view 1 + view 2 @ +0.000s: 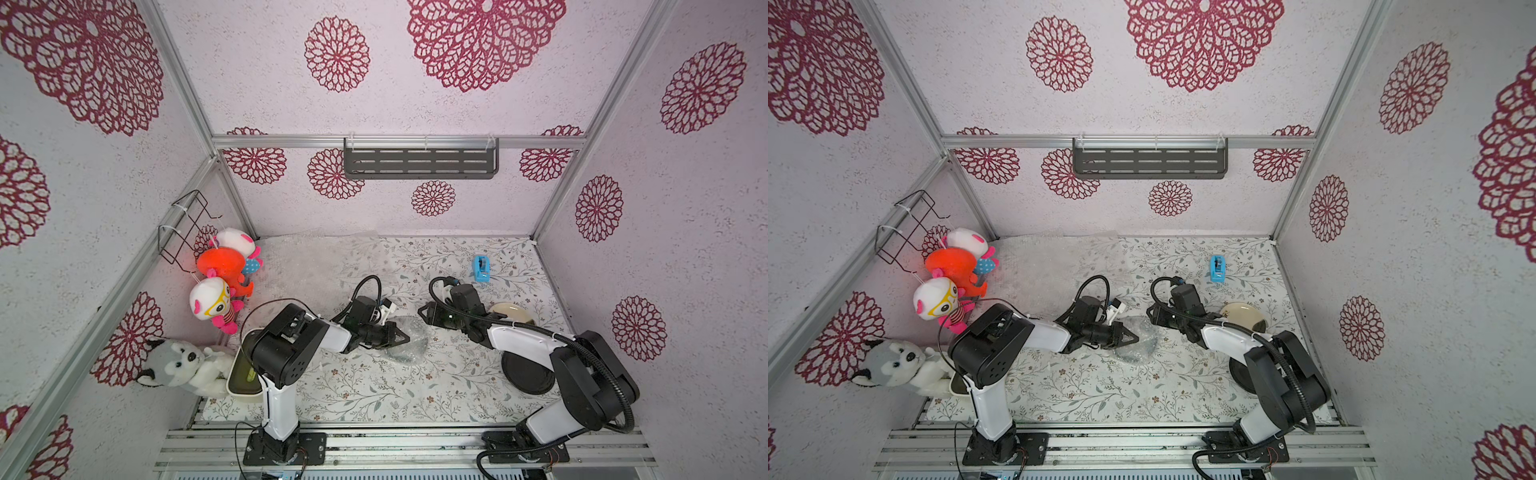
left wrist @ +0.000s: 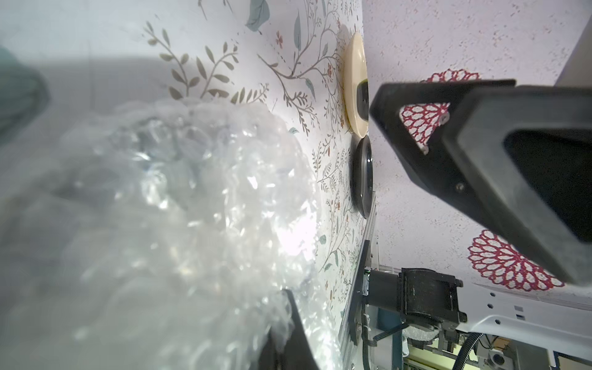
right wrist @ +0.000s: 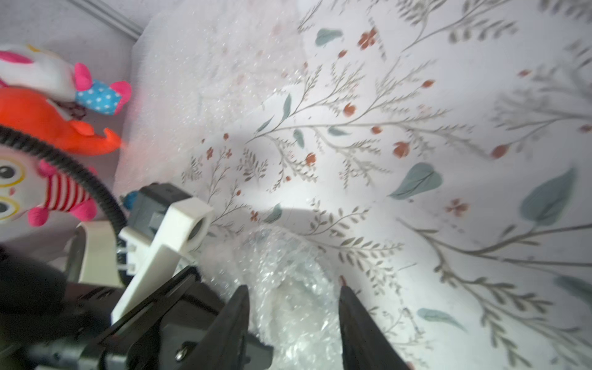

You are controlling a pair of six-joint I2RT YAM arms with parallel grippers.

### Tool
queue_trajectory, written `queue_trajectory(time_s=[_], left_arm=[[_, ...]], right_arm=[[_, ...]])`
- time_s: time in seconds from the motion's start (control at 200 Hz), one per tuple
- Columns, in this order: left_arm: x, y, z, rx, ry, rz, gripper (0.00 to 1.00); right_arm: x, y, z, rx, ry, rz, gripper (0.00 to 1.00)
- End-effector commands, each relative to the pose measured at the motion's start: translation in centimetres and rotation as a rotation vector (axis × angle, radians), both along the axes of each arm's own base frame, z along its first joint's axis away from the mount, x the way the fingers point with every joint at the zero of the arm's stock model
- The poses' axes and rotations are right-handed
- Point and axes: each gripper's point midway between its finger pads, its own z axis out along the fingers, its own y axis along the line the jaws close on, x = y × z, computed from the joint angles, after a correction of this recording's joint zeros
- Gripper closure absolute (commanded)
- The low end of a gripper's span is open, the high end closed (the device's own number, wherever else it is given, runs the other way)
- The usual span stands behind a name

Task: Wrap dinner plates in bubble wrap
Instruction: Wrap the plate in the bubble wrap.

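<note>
One floral tablecloth [image 1: 374, 386]: covers the whole tabletop.
Flat bubble wrap sheet [image 1: 299, 266]: spread out at the far left.
Bubble wrap bundle [image 1: 411, 347]: crumpled at the centre, clear and whitish throughout, between the two grippers.
Black plate [image 1: 523, 374]: near right, bare, partly under the right arm.
Cream plate [image 1: 513, 313]: right side, farther back than the black one, bare.
Left gripper [image 1: 405, 335]: jaws pressed together, tips on the bundle's left part.
Right gripper [image 3: 294, 298]: jaws spread, over the bundle's far right edge, holding nothing.
Blue tape dispenser [image 1: 481, 269]: far right, standing alone.
</note>
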Motion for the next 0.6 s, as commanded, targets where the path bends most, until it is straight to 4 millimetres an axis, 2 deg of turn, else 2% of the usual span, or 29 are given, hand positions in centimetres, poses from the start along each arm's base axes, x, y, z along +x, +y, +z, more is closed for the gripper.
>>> queue_trajectory(time_s=[0.0, 0.145, 0.285, 0.34, 0.385, 0.4, 0.415, 0.475, 0.56, 0.595], left_arm=[[-3.0, 1.1, -4.3, 0.114, 0.127, -0.014, 1.00], [-3.1, 0.6, -4.0, 0.091, 0.116, -0.035, 1.00], [-3.1, 0.4, -3.6, 0.072, 0.094, -0.050, 1.00], [-3.0, 0.2, -3.1, 0.057, 0.080, -0.060, 1.00], [-2.9, -0.2, -2.5, 0.040, 0.078, -0.078, 1.00], [-2.9, -0.3, -2.3, 0.035, 0.082, -0.085, 0.96], [-2.6, -0.6, -0.6, 0.009, 0.050, -0.091, 0.92], [-2.1, -1.1, 2.4, -0.020, -0.003, -0.099, 0.77], [-2.3, -1.0, 6.8, -0.026, -0.091, -0.102, 0.66], [-2.8, -0.8, 8.0, -0.010, -0.117, -0.103, 0.56]], right_arm=[[-2.1, 2.5, 0.4, 0.117, 0.108, 0.081, 0.56], [-2.0, 3.5, -1.4, 0.080, 0.147, 0.103, 0.60], [-2.7, 3.7, -5.0, 0.020, 0.245, 0.104, 0.63], [-2.8, 4.1, -5.7, 0.047, 0.272, 0.098, 0.71], [-2.8, 4.2, -6.1, 0.066, 0.286, 0.085, 0.82], [-2.7, 4.2, -6.2, 0.065, 0.289, 0.077, 0.85], [-2.6, 4.1, -6.3, 0.064, 0.289, 0.065, 0.89], [-2.1, 3.6, -6.5, 0.058, 0.286, 0.028, 1.00], [-1.7, 3.1, -6.7, 0.063, 0.292, -0.015, 1.00], [-1.7, 3.0, -6.7, 0.067, 0.291, -0.029, 1.00]])
